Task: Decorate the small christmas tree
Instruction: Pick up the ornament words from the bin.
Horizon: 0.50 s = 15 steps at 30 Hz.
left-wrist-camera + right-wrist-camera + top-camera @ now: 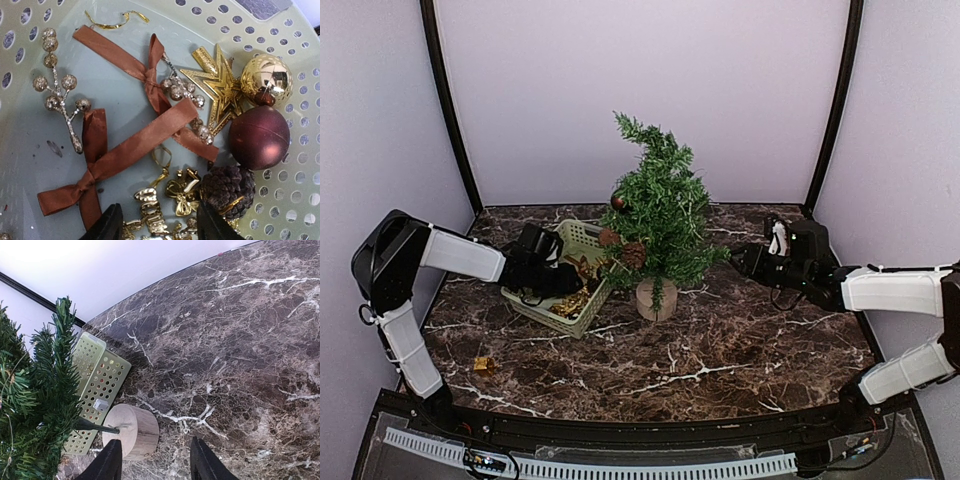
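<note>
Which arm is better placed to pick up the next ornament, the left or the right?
Left. The left gripper hangs open inside the green basket, just over gold ornaments and a pine cone. The right gripper is open beside the small christmas tree.

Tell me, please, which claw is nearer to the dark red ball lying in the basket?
Left. The left claw hangs inside the basket, close beside the dark red ball; the right claw is on the far side of the small christmas tree.
</note>
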Available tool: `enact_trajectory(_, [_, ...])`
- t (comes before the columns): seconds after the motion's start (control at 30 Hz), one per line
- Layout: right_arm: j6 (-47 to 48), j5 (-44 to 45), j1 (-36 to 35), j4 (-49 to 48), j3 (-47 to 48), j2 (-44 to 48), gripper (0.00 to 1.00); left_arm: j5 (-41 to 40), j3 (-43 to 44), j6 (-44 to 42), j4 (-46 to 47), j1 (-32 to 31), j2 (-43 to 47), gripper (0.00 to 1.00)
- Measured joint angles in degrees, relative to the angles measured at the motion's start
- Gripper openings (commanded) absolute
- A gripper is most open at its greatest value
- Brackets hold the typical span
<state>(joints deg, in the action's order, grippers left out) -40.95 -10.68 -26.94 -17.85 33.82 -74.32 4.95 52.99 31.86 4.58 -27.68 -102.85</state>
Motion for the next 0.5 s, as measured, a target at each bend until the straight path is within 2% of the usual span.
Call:
enact_trajectory(0.1, [0.0,0.0,0.0,0.4,0.0,0.4,0.47,-0.6,0.0,-0.4,-0.4,-0.2,0.0,0.54])
enact_trajectory(0.27, [0.0,0.1,0.0,0.9,-0.4,2.3,0.47,-3.6,0.8,-1.4,-2.7,-0.5,0.1,0.42])
enact_trajectory(0.5, [0.0,0.3,0.0,1.4,-0.5,3.2,0.48,-9.3,6.1,-4.3,-9.1,-2.2,-2.6,0.35])
